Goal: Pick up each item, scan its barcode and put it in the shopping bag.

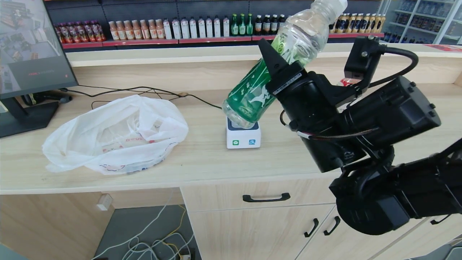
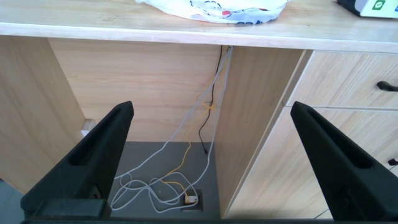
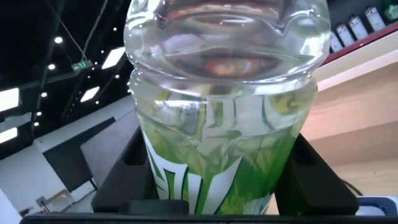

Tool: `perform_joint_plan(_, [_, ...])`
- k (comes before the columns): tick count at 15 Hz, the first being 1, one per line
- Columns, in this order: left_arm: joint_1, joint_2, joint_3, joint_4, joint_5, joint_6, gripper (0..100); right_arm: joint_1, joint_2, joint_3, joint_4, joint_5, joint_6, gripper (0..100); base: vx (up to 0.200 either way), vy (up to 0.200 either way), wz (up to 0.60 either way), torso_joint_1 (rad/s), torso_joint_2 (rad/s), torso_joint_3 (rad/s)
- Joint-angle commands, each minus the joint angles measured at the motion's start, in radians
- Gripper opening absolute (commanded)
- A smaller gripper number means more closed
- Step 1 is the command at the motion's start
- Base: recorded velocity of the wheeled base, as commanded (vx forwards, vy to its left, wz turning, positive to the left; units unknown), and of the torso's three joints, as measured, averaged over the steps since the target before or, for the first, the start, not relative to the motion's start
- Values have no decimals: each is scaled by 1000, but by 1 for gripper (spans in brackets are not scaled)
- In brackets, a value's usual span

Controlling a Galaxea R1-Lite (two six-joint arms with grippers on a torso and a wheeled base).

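Bottle (image 1: 252, 90) tilted, cap up-right, base over scanner (image 1: 243, 139) | R end effector (image 1: 280, 64) grips it

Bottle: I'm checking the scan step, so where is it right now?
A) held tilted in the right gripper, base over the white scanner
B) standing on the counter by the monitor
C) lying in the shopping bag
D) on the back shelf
A: the right gripper is shut on the green-labelled bottle, which is tilted with its base over the scanner.
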Motion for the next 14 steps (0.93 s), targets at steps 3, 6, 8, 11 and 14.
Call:
perform_joint_plan(3, [0,0,0,0,0,0,100,-13,-184,288,-2,34,-224,0,0,0,0,0,0,0])
perform_joint_plan(6, [0,0,0,0,0,0,100,-25,-233,340,-2,115,-330,0,0,0,0,0,0,0])
perform_joint_plan(8, [0,0,0,0,0,0,100,-40,-233,323,-2,115,-327,0,0,0,0,0,0,0])
perform_joint_plan(11, [0,0,0,0,0,0,100,-51,-259,333,-2,115,-328,0,0,0,0,0,0,0])
perform_joint_plan(14, [0,0,0,0,2,0,100,-62,-291,359,-2,115,-335,0,0,0,0,0,0,0])
